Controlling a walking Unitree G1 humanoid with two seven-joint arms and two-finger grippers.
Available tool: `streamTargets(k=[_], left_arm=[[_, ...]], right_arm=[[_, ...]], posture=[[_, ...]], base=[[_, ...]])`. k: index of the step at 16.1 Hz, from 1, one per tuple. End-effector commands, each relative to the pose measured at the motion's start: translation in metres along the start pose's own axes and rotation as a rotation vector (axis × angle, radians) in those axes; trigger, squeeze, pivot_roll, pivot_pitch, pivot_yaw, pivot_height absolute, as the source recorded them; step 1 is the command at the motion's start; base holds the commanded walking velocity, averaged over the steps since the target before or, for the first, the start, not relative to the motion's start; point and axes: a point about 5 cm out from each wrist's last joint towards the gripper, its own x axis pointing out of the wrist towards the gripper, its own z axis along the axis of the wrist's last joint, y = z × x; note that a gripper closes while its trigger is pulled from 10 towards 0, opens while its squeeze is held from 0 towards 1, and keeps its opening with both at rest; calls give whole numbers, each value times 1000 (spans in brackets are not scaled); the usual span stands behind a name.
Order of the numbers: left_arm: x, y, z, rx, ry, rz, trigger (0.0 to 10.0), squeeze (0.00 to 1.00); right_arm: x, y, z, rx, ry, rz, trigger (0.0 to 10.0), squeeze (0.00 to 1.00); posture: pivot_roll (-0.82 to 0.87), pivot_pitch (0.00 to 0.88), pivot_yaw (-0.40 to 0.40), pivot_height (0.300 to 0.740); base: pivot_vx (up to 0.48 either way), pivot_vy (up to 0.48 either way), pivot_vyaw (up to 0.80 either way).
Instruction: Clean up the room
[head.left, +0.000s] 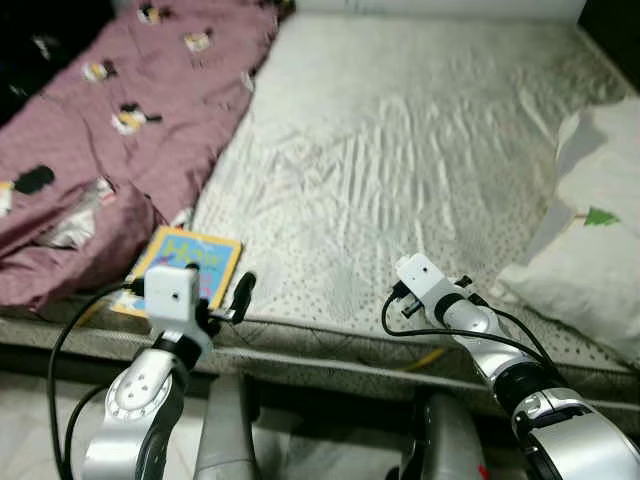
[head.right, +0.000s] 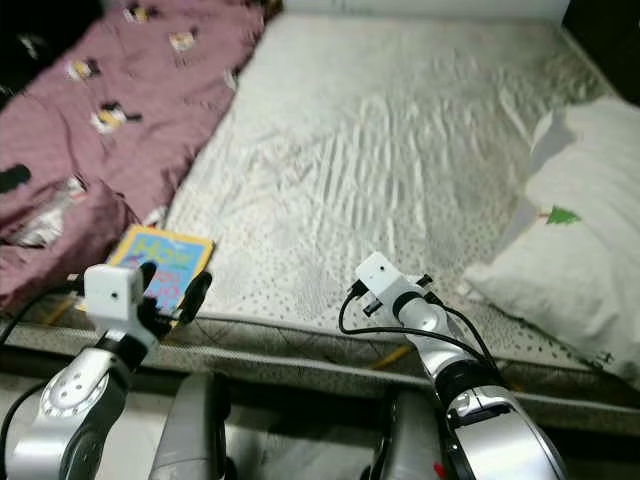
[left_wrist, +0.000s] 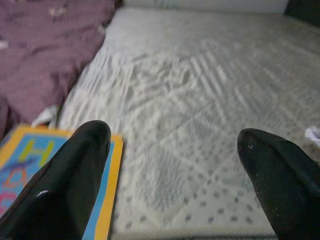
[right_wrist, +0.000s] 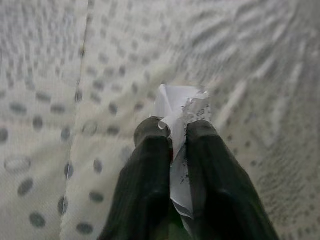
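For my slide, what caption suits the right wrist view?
Right hand pinches a crumpled white paper scrap above the dotted bedsheet.

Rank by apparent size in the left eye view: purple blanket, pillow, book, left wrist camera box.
1. Purple blanket
2. Pillow, cut off by the frame edge, so its full extent is unclear
3. Book, partly hidden by the box
4. Left wrist camera box, though nearest the camera

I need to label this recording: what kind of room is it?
Probably a bedroom: a bed with wrinkled dotted sheet, a purple blanket on its left, and a white pillow on its right.
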Motion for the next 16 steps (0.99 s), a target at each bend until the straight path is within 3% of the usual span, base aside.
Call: streamTargets(k=[1,2,6,7,9,11,13,14,15,16], left_arm=[[3,2,-5,9,18,2,10000,0],[4,2,-5,9,18,1,10000,0],[19,1,-4,17,-12,-11,10000,0],[26,7,1,31,-49,41,10000,0],[30,14,4,36,-69,91,10000,0],[30,23,2,32,-83,191,10000,0],[29,24,1,34,-89,208,10000,0],[29,24,-1,37,-96,206,10000,0],[29,25,-2,37,-101,206,10000,0],[28,25,-4,35,-97,206,10000,0]], right_arm=[[2,-2,4,42,-16,-21,0,0],[2,-2,5,49,-15,-24,0,0],[1,-8,5,249,-46,-84,0,0],[2,-14,14,472,-108,-131,0,0],[1,-17,19,619,-160,-158,0,0],[-6,-10,24,840,-261,-186,0,0],[-15,-3,29,901,-337,-202,0,0],[-21,-1,32,906,-381,-210,1333,0],[-24,1,34,918,-404,-230,10000,0],[-27,-2,37,936,-427,-255,10000,0]], posture=[[115,0,21,540],[114,0,22,540],[88,0,30,540],[76,0,30,540],[68,0,30,540],[58,0,24,540],[56,0,22,540],[60,0,18,540],[53,0,23,540],[48,0,31,540]], base=[[0,0,0],[0,0,0],[0,0,0],[0,0,0],[0,0,0],[0,0,0],[0,0,0],[0,0,0],[0,0,0],[0,0,0]])
